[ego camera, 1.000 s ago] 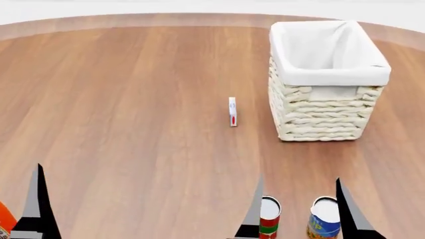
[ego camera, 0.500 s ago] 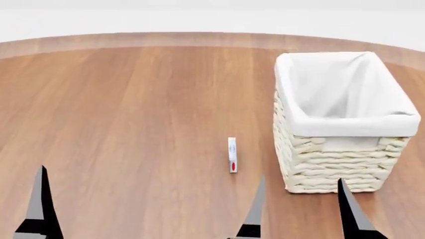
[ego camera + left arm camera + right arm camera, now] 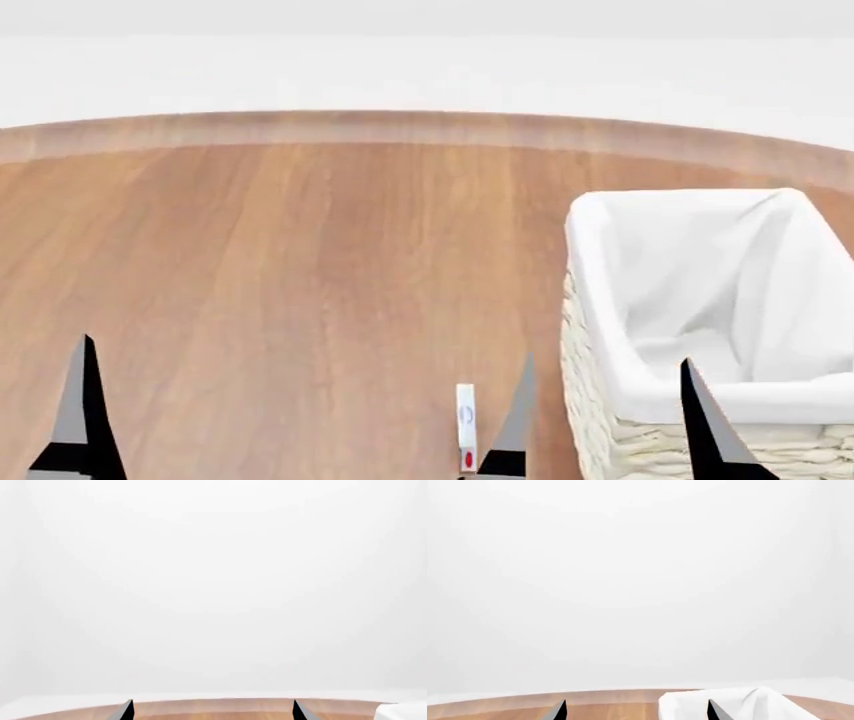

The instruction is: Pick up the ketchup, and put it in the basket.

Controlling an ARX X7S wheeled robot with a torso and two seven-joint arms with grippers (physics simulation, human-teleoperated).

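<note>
Plainly nothing is done yet: both jaws stand parted and empty, the basket [image 3: 707, 330] just beyond the right jaws on the bench [image 3: 294, 260]; the ketchup shows in no view, still to be picked.

— What was the table [image 3: 267, 260] made of?
— Wood, smooth, with a soft satin sheen and visible grain.
— And the basket [image 3: 627, 445] beside the right claw [image 3: 603, 425]?
— Rough cream wicker, lined with matt white cloth. The claw's fingers looked dark, smooth and hard.
</note>
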